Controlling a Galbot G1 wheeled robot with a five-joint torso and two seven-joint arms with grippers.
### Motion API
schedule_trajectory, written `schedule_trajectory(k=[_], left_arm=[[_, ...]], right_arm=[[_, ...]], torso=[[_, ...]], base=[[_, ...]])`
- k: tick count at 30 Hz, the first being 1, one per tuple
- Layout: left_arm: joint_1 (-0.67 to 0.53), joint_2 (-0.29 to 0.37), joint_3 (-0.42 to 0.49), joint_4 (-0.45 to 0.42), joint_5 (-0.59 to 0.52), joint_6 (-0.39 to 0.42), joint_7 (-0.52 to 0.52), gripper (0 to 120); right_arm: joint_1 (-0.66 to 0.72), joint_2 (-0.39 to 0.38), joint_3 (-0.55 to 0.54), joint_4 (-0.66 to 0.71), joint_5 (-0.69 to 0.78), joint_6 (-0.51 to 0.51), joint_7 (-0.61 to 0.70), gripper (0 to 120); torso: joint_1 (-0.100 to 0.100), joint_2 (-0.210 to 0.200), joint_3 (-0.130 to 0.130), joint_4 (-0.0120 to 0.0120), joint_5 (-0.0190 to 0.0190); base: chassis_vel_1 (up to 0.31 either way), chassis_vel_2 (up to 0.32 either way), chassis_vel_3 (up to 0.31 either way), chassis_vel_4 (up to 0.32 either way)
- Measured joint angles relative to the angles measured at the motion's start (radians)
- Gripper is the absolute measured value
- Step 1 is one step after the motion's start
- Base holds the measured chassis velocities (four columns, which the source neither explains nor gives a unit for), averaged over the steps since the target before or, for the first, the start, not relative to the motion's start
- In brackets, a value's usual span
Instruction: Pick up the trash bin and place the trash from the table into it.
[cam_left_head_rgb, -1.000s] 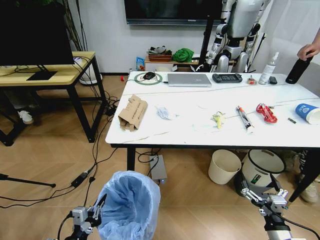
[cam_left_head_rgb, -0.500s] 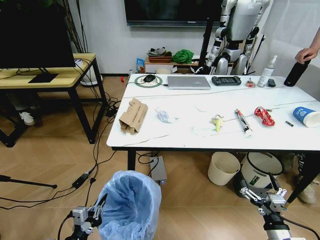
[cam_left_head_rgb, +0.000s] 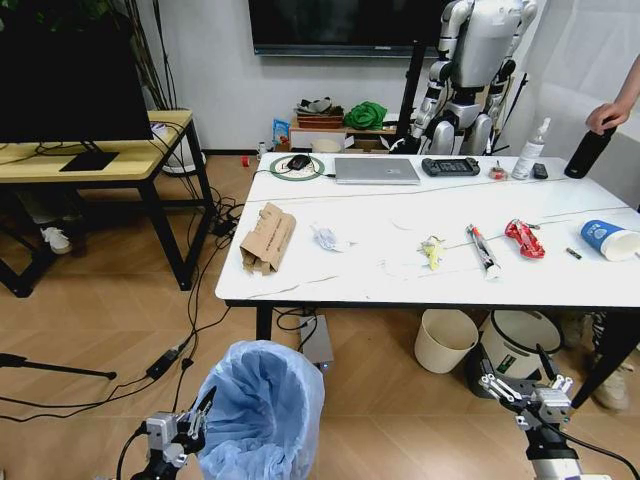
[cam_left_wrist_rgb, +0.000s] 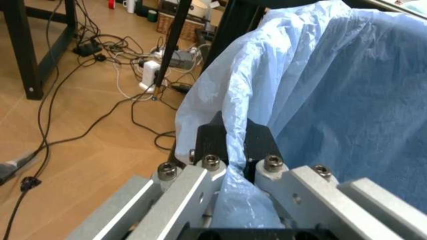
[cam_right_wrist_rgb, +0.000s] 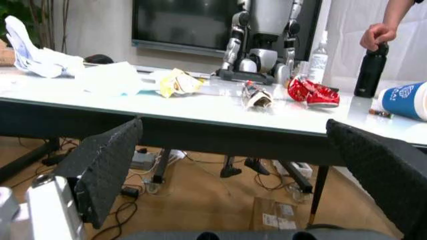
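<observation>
Trash bin (cam_left_head_rgb: 262, 410), small and round, lined with a crinkled translucent light-blue plastic bag, sits low at near left, over the wooden floor in front of the bench. Left hand (cam_left_head_rgb: 196, 420) is at the bin's left rim; in the left wrist view its black fingers (cam_left_wrist_rgb: 212, 142) are closed on a fold of the bag at the rim (cam_left_wrist_rgb: 313, 100).

Large white rectangular bench (cam_left_head_rgb: 360, 285) with thin marble-like veins and black legs stands beyond the bin. Trash on it, left to right: flattened brown cardboard box (cam_left_head_rgb: 266, 238) near the left edge; crumpled white wrapper (cam_left_head_rgb: 326, 238) just right of it; yellow scrap (cam_left_head_rgb: 433, 250) near the middle; white tube (cam_left_head_rgb: 482, 250); red wrapper (cam_left_head_rgb: 525, 238); blue paper cup (cam_left_head_rgb: 609, 240) lying on its side near the right edge. All lie apart from one another.

Along the far edge: silver laptop (cam_left_head_rgb: 376, 170), closed, and a clear spray bottle (cam_left_head_rgb: 528, 150) farther right.

Under the bench at right: cream pail (cam_left_head_rgb: 446, 340), with a black-rimmed white bin (cam_left_head_rgb: 518, 340) just beside it.

Right hand (cam_left_head_rgb: 525, 392) hangs low at near right, in front of the black-rimmed bin, jaws spread wide, holding nothing; in the right wrist view its two black pads (cam_right_wrist_rgb: 107, 167) stand well apart.
</observation>
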Motion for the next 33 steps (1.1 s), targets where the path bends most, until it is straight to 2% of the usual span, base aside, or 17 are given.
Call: schedule_trajectory(k=[33], left_arm=[[0.002, -0.001, -0.005, -0.004, -0.003, -0.005, 0.000, 0]], right_arm=[[0.000, 0.000, -0.004, -0.001, -0.004, 0.002, 0.000, 100]], torso=[[0.072, 0.163, 0.091, 0.0000, 0.0000]], base=[[0.000, 0.000, 0.000, 0.000]])
